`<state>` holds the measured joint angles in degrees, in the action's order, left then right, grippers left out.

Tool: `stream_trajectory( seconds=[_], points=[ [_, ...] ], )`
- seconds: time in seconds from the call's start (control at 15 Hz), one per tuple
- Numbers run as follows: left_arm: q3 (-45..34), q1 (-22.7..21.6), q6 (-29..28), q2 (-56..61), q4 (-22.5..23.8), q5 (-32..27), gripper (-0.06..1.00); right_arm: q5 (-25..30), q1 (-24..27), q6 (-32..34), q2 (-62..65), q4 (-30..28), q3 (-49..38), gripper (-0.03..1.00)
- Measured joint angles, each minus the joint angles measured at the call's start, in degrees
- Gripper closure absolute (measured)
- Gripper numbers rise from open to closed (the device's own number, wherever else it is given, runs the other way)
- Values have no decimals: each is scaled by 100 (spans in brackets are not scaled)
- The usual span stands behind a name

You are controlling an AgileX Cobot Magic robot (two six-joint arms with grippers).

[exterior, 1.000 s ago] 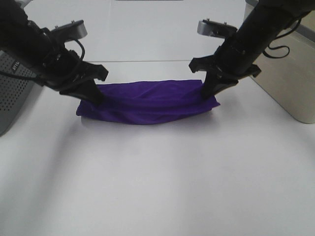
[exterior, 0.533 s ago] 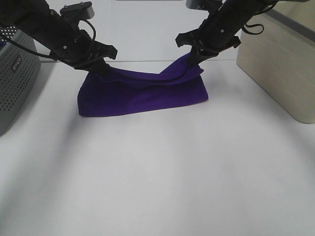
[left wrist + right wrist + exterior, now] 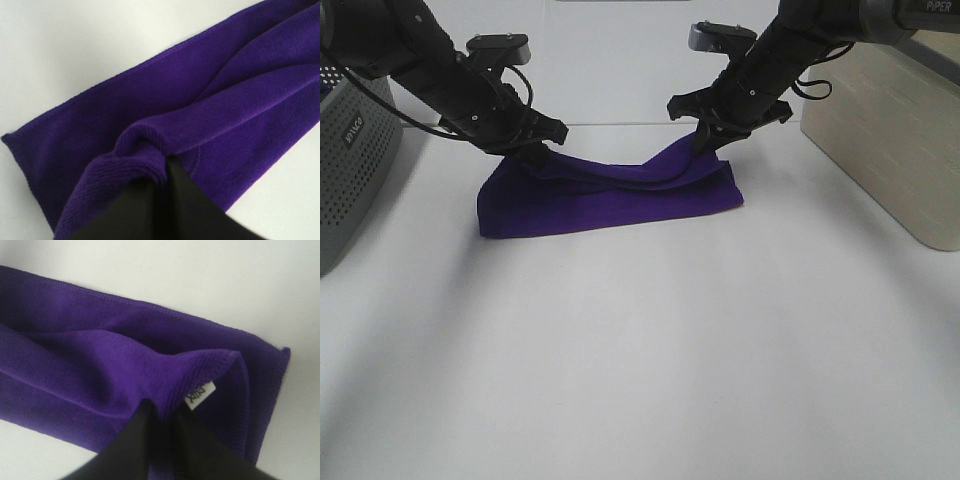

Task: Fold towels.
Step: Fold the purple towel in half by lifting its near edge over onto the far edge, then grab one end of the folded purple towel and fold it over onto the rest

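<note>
The deep purple towel [image 3: 605, 200] lies on the white table, folded into a long band. My left gripper [image 3: 532, 155] is shut on the towel's upper layer at its far left corner; the left wrist view shows the bunched towel edge [image 3: 140, 150] pinched between the black fingers [image 3: 187, 205]. My right gripper [image 3: 705, 143] is shut on the upper layer at the far right corner; the right wrist view shows the towel [image 3: 100, 360] and its white tag [image 3: 199, 394] beside the fingers [image 3: 132, 445]. The held edge hangs slack between both grippers, just above the lower layer.
A grey perforated box [image 3: 350, 165] stands at the left edge of the white table [image 3: 640, 360]. A beige box [image 3: 895, 130] stands at the right. A seam in the table surface runs behind the towel.
Both grippers carried the towel's near edge over toward the far side. The towel went from lying open with its near edge lifted to a folded band, and the grippers have lowered slightly.
</note>
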<state>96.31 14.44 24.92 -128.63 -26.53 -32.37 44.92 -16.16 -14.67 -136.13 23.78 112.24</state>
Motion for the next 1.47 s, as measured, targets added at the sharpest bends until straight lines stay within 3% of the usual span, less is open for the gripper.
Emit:
stream_trajectory(
  seconds=[0.13,0.27,0.33,0.47,0.6,0.73,0.87,1.0,1.2,1.33,1.47],
  points=[
    [23,-34,0,0,189,-138,77,6,0,6,0,0,0,59],
    [29,-160,-103,0,229,-533,43,132,0,23,0,-46,0,36],
    [34,-212,-189,0,275,-716,27,292,0,23,0,-138,29,27],
    [52,-292,-481,143,384,-1037,13,745,0,115,23,-361,229,22],
    [504,-418,-974,292,665,-2057,11,1507,0,676,327,-1112,636,20],
    [625,-533,-1049,241,779,-2424,11,2240,0,837,567,-1392,779,20],
    [642,-699,-1049,97,682,-2532,11,2418,0,848,642,-1404,779,20],
    [642,-1054,-1003,-166,321,-2573,11,2447,0,877,705,-1404,779,20],
    [642,-1524,-424,-476,-653,-2584,11,2481,0,957,722,-1409,779,20],
    [642,-1662,-11,-693,-1140,-2590,11,2481,0,963,722,-1409,779,20],
    [653,-1673,195,-865,-1341,-2601,11,2481,0,963,722,-1409,779,20]
  ],
)
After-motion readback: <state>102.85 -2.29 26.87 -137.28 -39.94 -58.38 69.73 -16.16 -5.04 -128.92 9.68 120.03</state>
